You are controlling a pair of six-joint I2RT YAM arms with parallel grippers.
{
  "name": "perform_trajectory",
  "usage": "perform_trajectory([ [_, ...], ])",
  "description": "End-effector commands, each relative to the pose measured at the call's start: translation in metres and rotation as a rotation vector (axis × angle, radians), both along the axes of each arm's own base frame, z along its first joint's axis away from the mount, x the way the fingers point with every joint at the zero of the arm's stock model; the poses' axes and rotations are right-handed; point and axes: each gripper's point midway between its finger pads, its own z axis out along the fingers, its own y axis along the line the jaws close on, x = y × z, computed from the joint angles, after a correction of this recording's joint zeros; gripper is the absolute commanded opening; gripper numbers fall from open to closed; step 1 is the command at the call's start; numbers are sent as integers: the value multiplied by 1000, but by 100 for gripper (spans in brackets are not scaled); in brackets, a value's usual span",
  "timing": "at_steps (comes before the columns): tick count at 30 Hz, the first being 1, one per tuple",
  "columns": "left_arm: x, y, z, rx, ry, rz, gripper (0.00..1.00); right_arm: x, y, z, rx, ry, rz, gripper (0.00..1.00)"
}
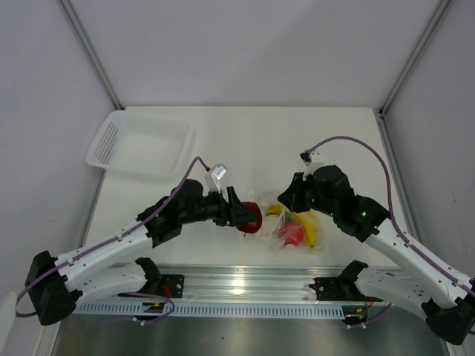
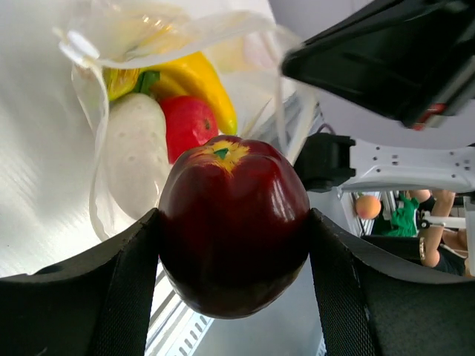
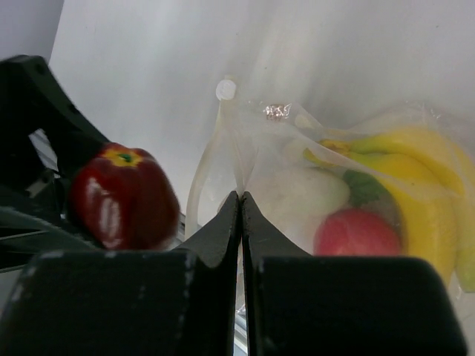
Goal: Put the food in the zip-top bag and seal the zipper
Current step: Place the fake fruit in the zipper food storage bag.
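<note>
My left gripper is shut on the dark purple-red round fruit and holds it just left of the zip-top bag. In the left wrist view the fruit fills the space between both fingers. The bag's mouth faces it. Inside the bag lie the white radish, the red apple and the yellow banana bunch. My right gripper is shut on the bag's upper edge and holds it up. The zipper strip is faint.
A white mesh basket stands at the back left. A metal rail runs along the near edge between the arm bases. Grey walls close in the table on three sides.
</note>
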Motion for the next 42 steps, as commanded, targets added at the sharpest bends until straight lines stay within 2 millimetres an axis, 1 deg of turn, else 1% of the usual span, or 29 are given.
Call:
perform_trajectory([
  [1,-5,-17,5,-40,8,-56,1,-2,-1,37,81,-51,-14,0],
  [3,1,-20,5,-28,-8,-38,1,-3,-2,42,99,-53,-20,0],
  [5,5,-22,-4,-6,4,-23,2,-5,-2,43,111,-50,-20,0],
  [7,8,-28,1,-27,-2,-27,6,-7,-1,45,125,-41,-14,0],
  [8,9,-31,-7,-11,12,-29,8,-8,0,45,128,-38,-10,0],
  [11,10,-38,-7,-27,19,-50,11,-10,1,46,133,-33,-5,0],
  [12,10,-41,-11,-23,31,-52,12,-10,0,46,133,-34,-6,0],
  [14,10,-45,-12,-24,34,-61,14,-10,-1,45,126,-30,-8,0],
  [16,10,-47,-17,-13,42,-67,15,-10,-1,44,126,-30,-7,0],
  [18,9,-50,-16,-13,40,-75,20,-10,-1,43,126,-24,-7,0],
  [19,9,-53,-19,-5,45,-80,30,-11,0,43,125,-22,-5,0],
  [20,9,-55,-15,-6,39,-83,37,-11,-1,43,126,-21,-7,0],
  [21,9,-57,-16,8,30,-78,43,-11,-1,44,127,-22,-6,0],
  [22,11,-59,-13,12,21,-77,52,-11,0,44,127,-22,-5,0],
  [24,12,-61,-10,27,2,-85,63,-11,-1,44,121,-20,-7,0],
  [25,13,-61,-12,42,-8,-85,85,-12,-2,46,121,-22,-7,0],
  [27,18,-59,-11,55,-29,-67,99,-12,-3,47,112,-24,-9,0],
  [31,22,-50,-2,57,-94,-36,99,-11,-7,49,99,-29,-19,0],
  [32,23,-48,5,52,-125,-29,99,-11,-7,49,99,-29,-19,0],
  [33,25,-42,2,81,-133,-5,100,-11,-7,49,99,-29,-20,0],
  [34,26,-38,4,92,-150,11,99,-11,-7,49,98,-28,-22,0],
  [35,26,-32,14,87,-188,25,99,-11,-8,48,96,-26,-23,0],
  [36,26,-27,16,95,-201,41,99,-11,-8,47,93,-22,-24,0],
  [37,28,-18,9,125,-205,75,99,-12,-8,46,89,-18,-22,0],
  [38,29,-13,12,125,-217,91,100,-13,-9,45,86,-14,-24,0],
  [39,26,-5,22,99,-239,108,99,-13,-10,45,82,-16,-27,0],
  [40,24,1,14,110,-234,116,99,-14,-13,44,74,-15,-30,0],
  [41,26,7,16,106,-246,147,100,-13,-14,45,72,-20,-36,0],
  [42,21,13,28,64,-272,152,100,-14,-16,45,69,-23,-37,0],
])
